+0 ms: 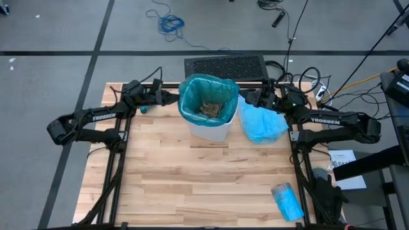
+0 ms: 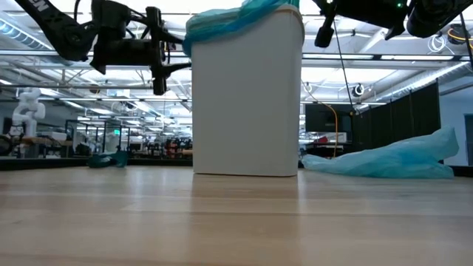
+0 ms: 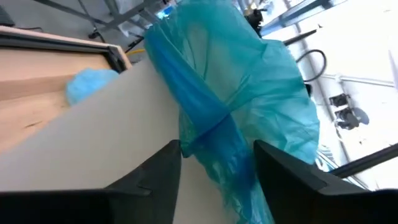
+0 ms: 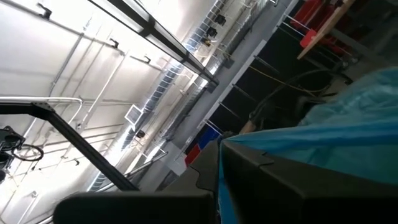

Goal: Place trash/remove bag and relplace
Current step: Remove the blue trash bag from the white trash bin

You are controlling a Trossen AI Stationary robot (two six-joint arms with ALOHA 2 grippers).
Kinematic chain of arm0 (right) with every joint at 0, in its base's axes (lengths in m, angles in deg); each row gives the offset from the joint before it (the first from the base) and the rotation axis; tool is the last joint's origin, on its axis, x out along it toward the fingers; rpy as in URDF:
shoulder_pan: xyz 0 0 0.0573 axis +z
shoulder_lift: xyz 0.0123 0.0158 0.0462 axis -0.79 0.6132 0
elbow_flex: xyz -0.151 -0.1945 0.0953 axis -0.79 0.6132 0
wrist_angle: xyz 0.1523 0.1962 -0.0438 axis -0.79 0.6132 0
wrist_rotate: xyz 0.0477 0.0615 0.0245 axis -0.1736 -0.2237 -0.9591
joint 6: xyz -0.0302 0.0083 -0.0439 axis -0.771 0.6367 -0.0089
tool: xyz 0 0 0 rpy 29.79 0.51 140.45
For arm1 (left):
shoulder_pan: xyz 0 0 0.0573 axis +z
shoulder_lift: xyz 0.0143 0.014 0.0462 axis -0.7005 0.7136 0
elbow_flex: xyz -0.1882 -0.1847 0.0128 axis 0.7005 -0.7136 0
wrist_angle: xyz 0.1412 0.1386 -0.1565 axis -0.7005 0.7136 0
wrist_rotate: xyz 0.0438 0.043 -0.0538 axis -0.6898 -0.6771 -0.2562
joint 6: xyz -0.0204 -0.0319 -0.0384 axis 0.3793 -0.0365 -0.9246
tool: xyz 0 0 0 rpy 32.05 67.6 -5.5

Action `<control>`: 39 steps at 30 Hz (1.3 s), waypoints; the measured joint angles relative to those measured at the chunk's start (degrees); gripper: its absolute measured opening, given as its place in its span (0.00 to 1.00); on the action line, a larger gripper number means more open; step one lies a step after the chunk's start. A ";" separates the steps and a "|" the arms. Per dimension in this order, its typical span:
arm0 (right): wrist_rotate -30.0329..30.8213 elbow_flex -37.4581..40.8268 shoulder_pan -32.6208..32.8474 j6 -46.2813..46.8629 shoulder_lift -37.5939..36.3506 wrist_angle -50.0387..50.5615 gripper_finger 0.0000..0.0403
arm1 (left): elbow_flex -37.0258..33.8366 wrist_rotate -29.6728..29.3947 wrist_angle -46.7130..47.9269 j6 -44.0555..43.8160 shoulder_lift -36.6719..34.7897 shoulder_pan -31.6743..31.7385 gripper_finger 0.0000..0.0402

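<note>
White bin [image 1: 211,128] w/ teal liner [image 1: 192,96], brown paper wads [image 1: 208,110] inside, left fingers [image 3: 155,177] spread round liner, right fingers [image 4: 261,168] pressed together.

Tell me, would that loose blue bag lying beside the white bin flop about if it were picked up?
Probably. The loose blue bag lies crumpled and flat on the table, so it looks thin and limp. It would likely sag and drape, and seems light. The liner in the white bin bunches the same way.
</note>
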 joint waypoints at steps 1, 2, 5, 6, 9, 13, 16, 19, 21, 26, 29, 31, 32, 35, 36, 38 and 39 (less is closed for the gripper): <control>-0.01 0.00 0.02 0.01 0.00 0.42 0.03 | 0.00 0.02 -0.36 -0.28 -0.02 -0.02 0.41; -0.02 0.00 0.00 0.02 0.00 0.75 0.03 | 0.00 0.05 -0.47 -0.72 -0.02 -0.01 0.36; 0.00 0.00 0.00 -0.15 0.00 1.40 0.01 | 0.00 1.25 -2.94 -1.76 0.02 0.00 0.16; 0.00 0.00 0.00 -0.39 0.00 1.44 0.00 | 0.00 1.87 -4.88 -2.68 0.02 0.00 0.09; -0.02 0.00 0.00 -0.47 0.00 1.42 0.00 | 0.00 2.82 -11.25 -6.11 0.00 0.00 0.03; -0.01 0.00 0.00 -0.55 0.00 1.25 0.00 | 1.27 3.04 -18.35 -10.48 -0.21 0.00 0.01; -0.01 -0.02 0.00 -0.56 0.00 0.78 0.00 | 3.92 3.31 -18.47 -11.60 -0.74 0.00 0.00; -0.14 -1.44 0.00 -1.03 0.02 1.20 0.00 | 7.42 3.79 -18.05 -11.96 -0.74 0.00 0.00; -0.28 -3.24 0.00 -2.04 0.02 2.08 0.00 | 10.06 3.96 -16.67 -11.83 -0.74 0.00 0.00; -1.80 -9.15 0.00 -5.52 0.41 9.33 0.00 | 17.02 5.60 -8.98 -8.10 -0.68 0.00 0.00; -3.41 -12.91 -0.02 -7.73 1.85 13.77 0.00 | 20.51 6.33 -4.81 -5.51 0.13 -0.74 0.00; -4.19 -15.33 0.00 -8.89 3.41 15.51 0.00 | 22.22 6.51 -3.54 -4.56 1.17 -1.51 0.00; -4.74 -16.50 0.00 -9.37 4.30 16.02 0.00 | 23.05 6.54 -3.35 -4.31 1.84 -2.10 0.00; -6.17 -19.57 -0.02 -10.06 7.21 16.19 0.00 | 25.05 6.54 -3.10 -3.90 4.17 -4.02 0.00; -6.47 -20.54 -0.02 -10.13 8.20 16.20 0.00 | 25.71 6.54 -3.05 -3.89 5.07 -4.73 0.00; -7.57 -22.44 -0.02 -10.32 10.20 16.48 0.00 | 27.47 6.58 -2.67 -3.49 6.81 -6.20 0.00; -7.98 -23.53 -0.02 -10.49 11.09 16.45 0.00 | 28.56 6.80 -2.69 -3.00 7.52 -6.76 0.00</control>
